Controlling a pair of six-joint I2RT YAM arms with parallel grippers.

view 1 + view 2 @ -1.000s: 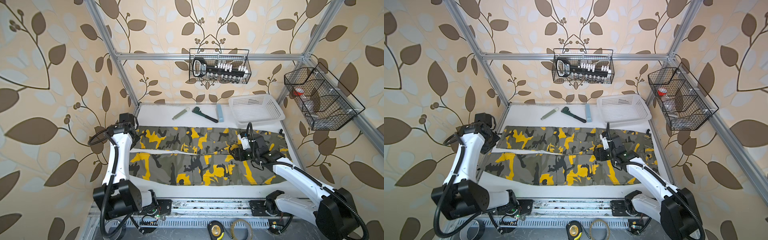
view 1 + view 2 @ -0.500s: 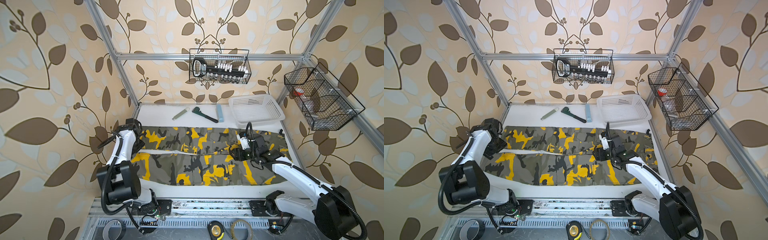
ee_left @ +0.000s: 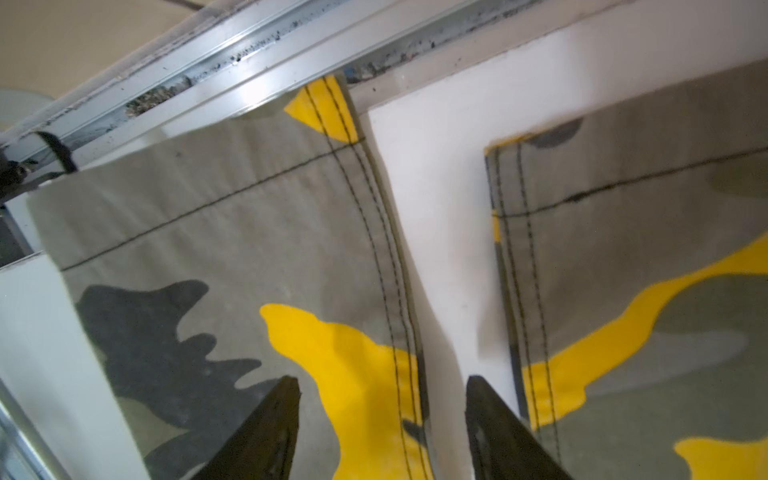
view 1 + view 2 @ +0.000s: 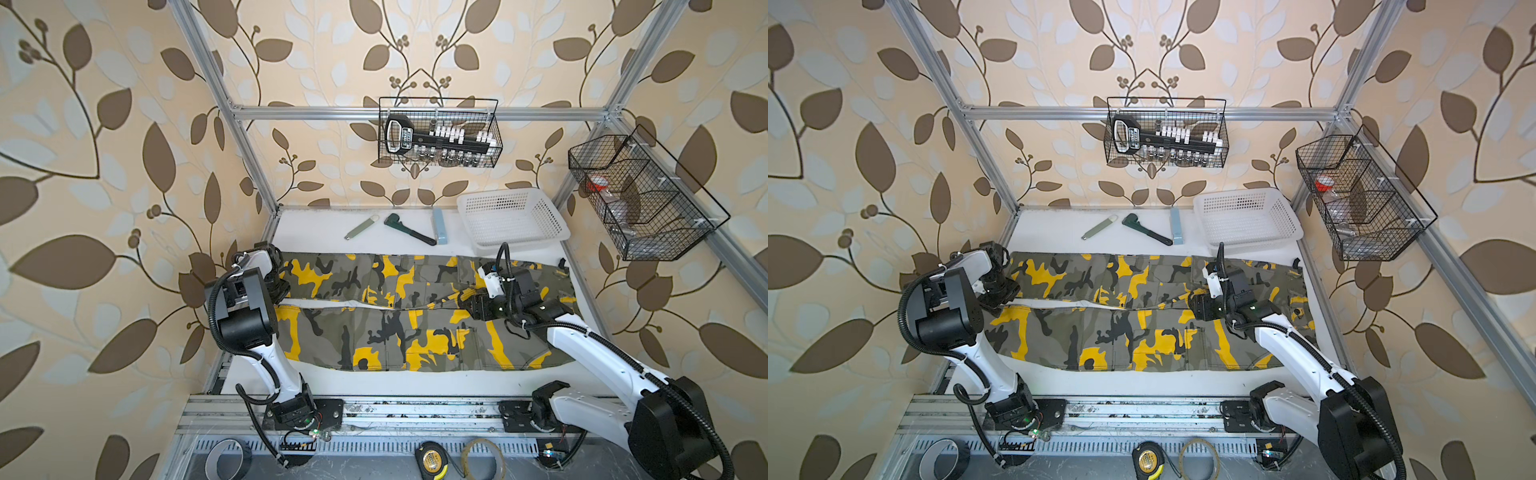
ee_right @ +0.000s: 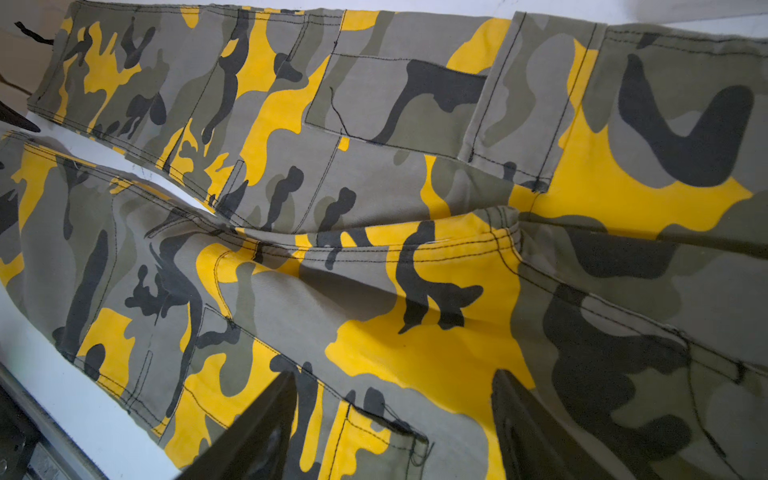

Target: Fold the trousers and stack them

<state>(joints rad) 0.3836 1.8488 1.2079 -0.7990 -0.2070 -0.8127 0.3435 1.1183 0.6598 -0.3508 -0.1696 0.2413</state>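
The camouflage trousers [image 4: 395, 332] [image 4: 1121, 332] lie flat across the white table, leg ends at the left and waist at the right. A narrow strip of table shows between the legs. My left gripper [image 4: 279, 292] [image 4: 1007, 292] hovers open at the leg ends. In the left wrist view the left gripper [image 3: 382, 380] straddles one leg's stitched inner seam [image 3: 390, 266], with the other cuff [image 3: 623, 216] beside it. My right gripper [image 4: 469, 301] [image 4: 1196, 305] is open just above the crotch. In the right wrist view the right gripper [image 5: 392, 374] has only cloth [image 5: 374, 166] below it, not gripped.
A white plastic basket [image 4: 511, 220] stands at the back right. A green-handled tool [image 4: 360, 226], a black wrench [image 4: 409, 229] and a blue block [image 4: 439, 226] lie along the back. An aluminium rail [image 3: 232, 62] borders the table by the cuffs. Wire baskets [image 4: 640, 199] hang on the walls.
My left gripper went from shut to open and came down over the gap between the leg ends. The right arm has not moved.
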